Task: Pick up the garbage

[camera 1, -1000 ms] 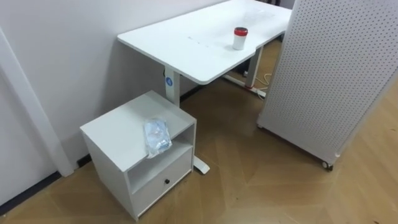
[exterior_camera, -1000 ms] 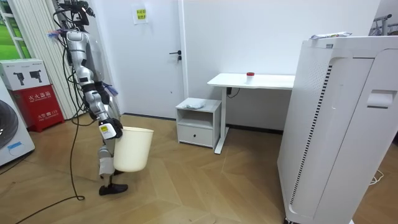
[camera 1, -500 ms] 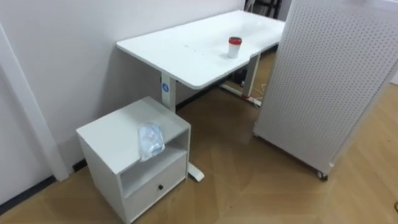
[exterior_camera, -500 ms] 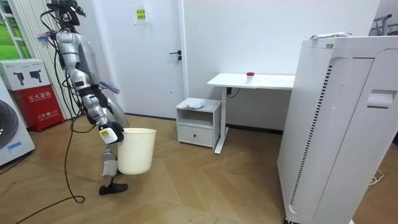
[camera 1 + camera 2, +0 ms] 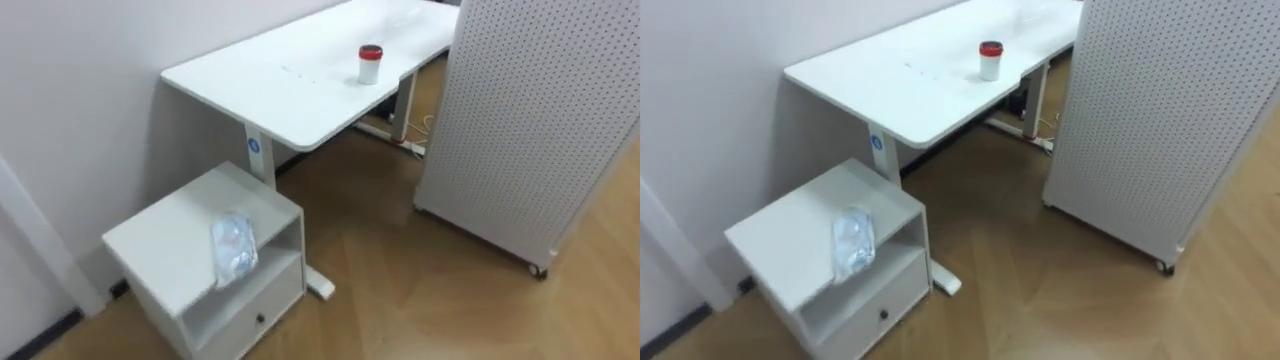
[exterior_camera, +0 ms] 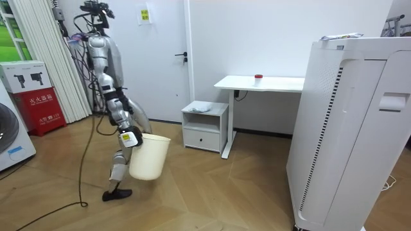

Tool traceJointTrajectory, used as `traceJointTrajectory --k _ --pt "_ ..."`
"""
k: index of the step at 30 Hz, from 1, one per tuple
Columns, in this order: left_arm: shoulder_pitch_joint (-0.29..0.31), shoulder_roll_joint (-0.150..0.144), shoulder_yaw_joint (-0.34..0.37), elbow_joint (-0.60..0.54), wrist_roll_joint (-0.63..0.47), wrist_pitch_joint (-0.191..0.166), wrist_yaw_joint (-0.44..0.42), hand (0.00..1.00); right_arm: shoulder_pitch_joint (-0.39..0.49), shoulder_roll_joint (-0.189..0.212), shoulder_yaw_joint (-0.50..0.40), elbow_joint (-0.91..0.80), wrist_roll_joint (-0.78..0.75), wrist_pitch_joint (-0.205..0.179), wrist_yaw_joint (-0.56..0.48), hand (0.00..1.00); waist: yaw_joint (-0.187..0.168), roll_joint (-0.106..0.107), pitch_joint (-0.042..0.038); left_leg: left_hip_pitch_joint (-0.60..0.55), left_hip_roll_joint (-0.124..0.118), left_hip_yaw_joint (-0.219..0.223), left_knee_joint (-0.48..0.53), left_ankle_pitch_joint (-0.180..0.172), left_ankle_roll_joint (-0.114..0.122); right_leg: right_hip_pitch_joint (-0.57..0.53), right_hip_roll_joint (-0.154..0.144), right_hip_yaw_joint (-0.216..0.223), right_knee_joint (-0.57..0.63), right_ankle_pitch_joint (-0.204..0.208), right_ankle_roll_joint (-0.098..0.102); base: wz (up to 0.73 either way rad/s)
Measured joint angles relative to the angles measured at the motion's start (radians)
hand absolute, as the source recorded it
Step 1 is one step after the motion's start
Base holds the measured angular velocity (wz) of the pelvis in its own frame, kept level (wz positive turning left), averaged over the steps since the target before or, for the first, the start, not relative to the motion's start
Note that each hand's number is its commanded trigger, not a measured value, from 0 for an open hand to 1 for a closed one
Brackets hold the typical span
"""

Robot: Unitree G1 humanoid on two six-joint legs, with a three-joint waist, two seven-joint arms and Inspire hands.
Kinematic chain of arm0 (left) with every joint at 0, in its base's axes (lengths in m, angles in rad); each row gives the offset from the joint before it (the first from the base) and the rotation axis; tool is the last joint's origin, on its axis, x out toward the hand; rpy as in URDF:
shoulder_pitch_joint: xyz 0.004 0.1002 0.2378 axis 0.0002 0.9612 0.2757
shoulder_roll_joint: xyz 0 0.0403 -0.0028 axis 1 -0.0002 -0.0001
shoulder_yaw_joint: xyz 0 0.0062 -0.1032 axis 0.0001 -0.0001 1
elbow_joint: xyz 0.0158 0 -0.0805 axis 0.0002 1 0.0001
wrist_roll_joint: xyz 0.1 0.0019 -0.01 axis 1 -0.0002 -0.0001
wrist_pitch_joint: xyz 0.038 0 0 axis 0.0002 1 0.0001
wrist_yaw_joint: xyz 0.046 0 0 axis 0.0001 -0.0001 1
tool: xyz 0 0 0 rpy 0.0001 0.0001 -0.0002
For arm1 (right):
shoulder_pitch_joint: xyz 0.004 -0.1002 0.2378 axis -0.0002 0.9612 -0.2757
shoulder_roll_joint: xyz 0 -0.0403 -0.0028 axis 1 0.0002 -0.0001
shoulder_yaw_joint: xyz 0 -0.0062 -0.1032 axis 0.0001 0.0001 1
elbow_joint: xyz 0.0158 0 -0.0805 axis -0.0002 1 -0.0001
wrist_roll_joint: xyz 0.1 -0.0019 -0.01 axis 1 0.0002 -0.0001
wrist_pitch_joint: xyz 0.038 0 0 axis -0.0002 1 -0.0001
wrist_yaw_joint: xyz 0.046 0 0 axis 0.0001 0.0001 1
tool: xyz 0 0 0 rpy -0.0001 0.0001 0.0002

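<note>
Robot has stepped closer to cabinet, bin swung forward with it. Its right hand grips bin rim. Crumpled plastic bag lies at cabinet top's front edge.

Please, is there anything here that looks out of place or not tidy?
Yes. A crumpled clear plastic bag lies on top of the small white cabinet, hanging over its front edge above the open shelf. A red-lidded cup stands upright on the desk. Nothing looks spilled or damaged.

Eye views down on cabinet, distant room view shares it
</note>
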Motion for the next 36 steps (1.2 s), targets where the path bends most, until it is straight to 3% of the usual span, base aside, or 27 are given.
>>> traceJointTrajectory --k 1,2,3,4,5,6,7,8,9,10,11,12,13,15,16,20,24,31,36 --pt "-0.009 -0.002 -0.002 0.000 -0.001 -0.004 0.003 0.00 0.007 -0.003 -0.014 -0.029 0.002 -0.004 -0.014 1.00 0.000 0.012 0.0015 0.005 -0.008 0.003 0.035 -0.039 0.015 -0.066 -0.019 -0.028 0.179 0.010 0.018 0.00" --pt "-0.017 0.000 -0.002 -0.001 0.000 -0.006 0.006 0.00 0.006 -0.003 -0.021 -0.040 0.008 -0.010 -0.022 1.00 -0.003 0.015 0.0033 0.012 -0.013 0.006 0.046 -0.053 0.024 -0.103 -0.034 -0.033 0.275 0.034 0.022 0.14" --pt "-0.045 0.007 -0.013 -0.001 0.002 -0.014 0.018 0.00 -0.002 -0.003 -0.024 -0.048 0.029 -0.020 -0.035 1.00 -0.004 0.017 0.0045 0.030 -0.021 0.012 0.057 -0.083 0.037 -0.169 -0.054 -0.027 0.437 0.115 0.030 0.14" --pt "-0.082 0.018 -0.035 -0.006 0.004 -0.022 0.036 0.00 -0.011 -0.001 -0.018 -0.048 0.040 -0.024 -0.038 1.00 -0.004 0.020 0.0064 0.045 -0.027 0.003 0.055 -0.100 0.043 -0.231 -0.067 -0.031 0.551 0.220 0.025 0.14" --pt "-0.101 0.023 -0.041 -0.010 0.004 -0.024 0.046 0.00 -0.025 0.002 -0.016 -0.052 0.040 -0.024 -0.038 1.00 -0.005 0.034 0.0068 0.046 -0.027 -0.006 0.054 -0.108 0.045 -0.262 -0.066 -0.031 0.596 0.250 0.022 0.06" --pt "-0.153 0.032 -0.055 -0.019 0.001 -0.028 0.067 0.00 -0.056 0.007 -0.009 -0.064 0.045 -0.028 -0.037 1.00 -0.003 0.031 0.0196 0.046 -0.022 -0.013 0.053 -0.117 0.048 -0.342 -0.065 -0.031 0.666 0.237 0.017 0.00" --pt "-0.193 0.036 -0.069 -0.025 0.000 -0.047 0.089 0.00 -0.103 0.007 0.010 -0.064 0.051 -0.034 -0.038 1.00 -0.003 0.043 0.0333 0.034 -0.008 -0.019 0.051 -0.122 0.048 -0.441 -0.044 -0.033 0.689 0.200 0.007 0.00" --pt "-0.217 0.034 -0.072 -0.028 0.000 -0.059 0.096 0.00 -0.123 0.006 0.018 -0.062 0.051 -0.038 -0.038 1.00 -0.004 0.050 0.0365 0.026 0.001 -0.023 0.050 -0.122 0.048 -0.490 -0.029 -0.036 0.678 0.184 -0.001 0.00" --pt "-0.262 0.027 -0.085 -0.046 -0.020 -0.080 0.108 0.00 -0.153 0.007 0.023 -0.066 0.051 -0.049 -0.037 1.00 -0.006 0.064 0.0409 0.008 0.019 -0.033 0.048 -0.124 0.046 -0.584 0.007 -0.042 0.620 0.165 -0.004 0.10" --pt "-0.289 0.021 -0.108 -0.061 -0.021 -0.101 0.113 0.00 -0.175 0.012 0.027 -0.073 0.051 -0.058 -0.037 1.00 -0.003 0.073 0.0401 -0.005 0.028 -0.045 0.040 -0.123 0.044 -0.650 0.035 -0.048 0.507 0.165 -0.004 0.11" --pt "-0.300 0.019 -0.122 -0.063 -0.021 -0.115 0.113 0.00 -0.187 0.015 0.030 -0.071 0.051 -0.060 -0.038 1.00 -0.003 0.075 0.0409 -0.006 0.030 -0.047 0.035 -0.123 0.044 -0.672 0.045 -0.050 0.425 0.169 -0.006 0.10" --pt "-0.320 0.011 -0.150 -0.067 -0.020 -0.129 0.112 0.00 -0.201 0.020 0.038 -0.067 0.051 -0.073 -0.037 1.00 -0.007 0.074 0.0399 -0.006 0.031 -0.047 0.024 -0.125 0.041 -0.688 0.057 -0.053 0.261 0.203 -0.011 0.13" --pt "-0.346 -0.006 -0.155 -0.067 -0.018 -0.132 0.111 0.00 -0.217 0.021 0.046 -0.061 0.055 -0.078 -0.035 1.00 -0.010 0.079 0.0406 -0.008 0.032 -0.056 0.023 -0.131 0.035 -0.698 0.064 -0.066 0.131 0.284 -0.018 0.18" --pt "-0.372 -0.021 -0.170 -0.090 -0.008 -0.133 0.113 0.00 -0.225 0.026 0.063 -0.051 0.055 -0.080 -0.035 1.00 -0.020 0.082 0.0346 -0.030 0.039 -0.073 0.026 -0.138 0.024 -0.697 0.078 -0.089 0.059 0.377 -0.041 0.30" --pt "-0.397 -0.023 -0.171 -0.101 -0.007 -0.141 0.120 0.00 -0.235 0.029 0.074 -0.046 0.045 -0.081 -0.032 1.00 -0.020 0.080 0.0352 -0.053 0.042 -0.082 0.031 -0.143 0.015 -0.712 0.085 -0.097 0.051 0.426 -0.050 0.26" --pt "-0.461 -0.023 -0.173 -0.098 -0.006 -0.175 0.168 0.00 -0.292 0.029 0.133 -0.012 0.053 -0.119 -0.026 1.00 -0.028 0.080 0.0387 -0.110 0.064 -0.079 0.058 -0.140 -0.002 -0.753 0.093 -0.111 0.053 0.437 -0.066 -0.03" --pt "-0.521 -0.006 -0.201 -0.100 -0.011 -0.218 0.212 0.00 -0.311 0.029 0.151 -0.024 0.056 -0.126 -0.023 1.00 -0.057 0.072 0.0544 -0.130 0.069 -0.078 0.032 -0.143 -0.006 -0.782 0.099 -0.111 0.050 0.436 -0.069 0.01" --pt "-0.584 0.029 -0.225 -0.100 -0.008 -0.223 0.330 0.00 -0.310 0.023 0.171 -0.058 0.069 -0.167 -0.054 1.00 -0.110 0.072 0.0713 -0.218 0.071 -0.065 0.059 -0.144 -0.007 -0.866 0.091 -0.116 0.071 0.450 -0.082 0.00" --pt "-0.630 0.037 -0.234 -0.102 -0.012 -0.230 0.408 0.00 -0.311 0.009 0.214 -0.058 0.113 -0.186 -0.062 1.00 -0.127 0.072 0.0726 -0.260 0.070 -0.059 0.067 -0.139 -0.012 -0.910 0.089 -0.112 0.078 0.457 -0.090 0.00"
